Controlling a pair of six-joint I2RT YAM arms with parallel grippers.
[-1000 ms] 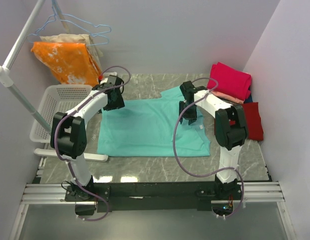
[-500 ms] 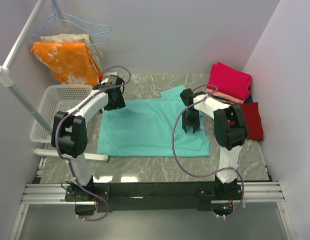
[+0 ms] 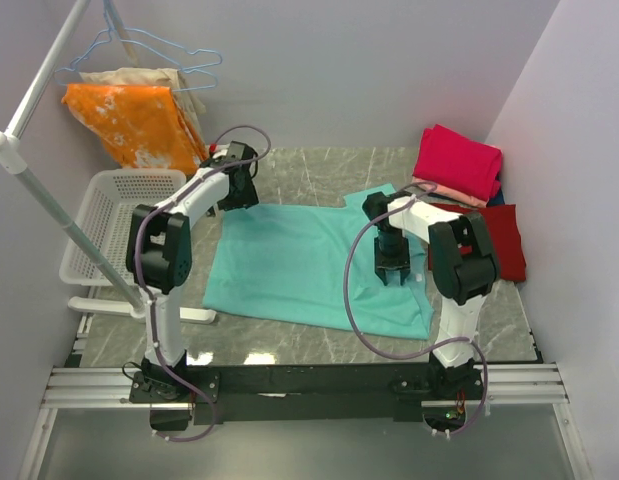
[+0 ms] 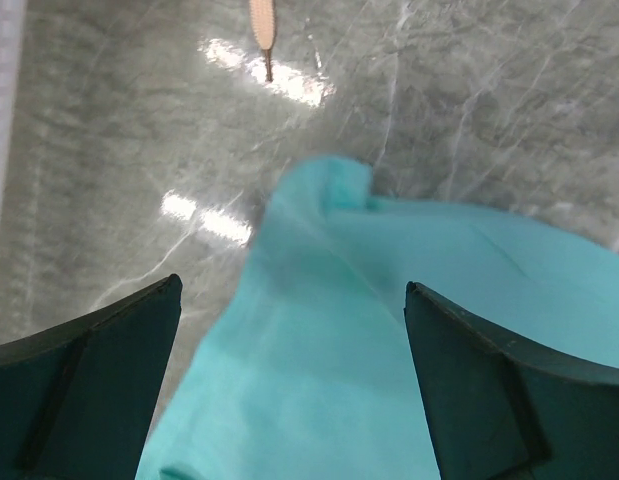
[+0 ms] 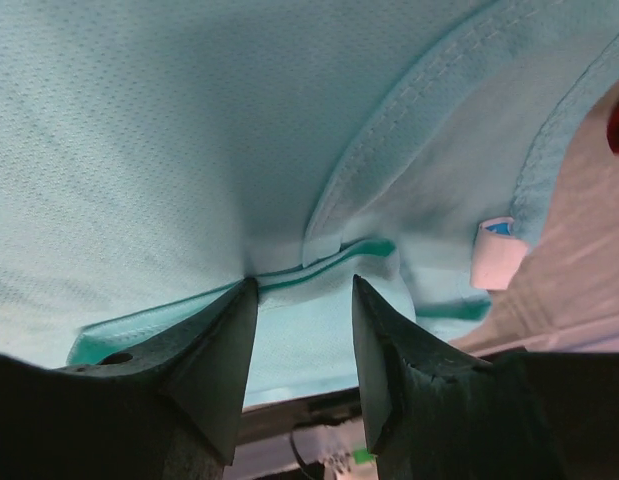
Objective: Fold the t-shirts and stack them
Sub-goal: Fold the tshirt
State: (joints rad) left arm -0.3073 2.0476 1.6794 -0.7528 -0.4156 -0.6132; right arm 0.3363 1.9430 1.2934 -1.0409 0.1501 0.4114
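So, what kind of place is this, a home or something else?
Probably a robot test cell set up for laundry, not a home: two arms bolted to a rail at a marble-look table, a rack with hangers beside a white basket, and a teal t-shirt spread out.

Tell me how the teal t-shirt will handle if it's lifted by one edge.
Probably floppy: the teal t-shirt lies limp and rumpled, and its hem bunches in the right hand, so it should drape and sag. It is likely light, since the knit looks thin. It may slide easily when pushed, since the table looks glossy.
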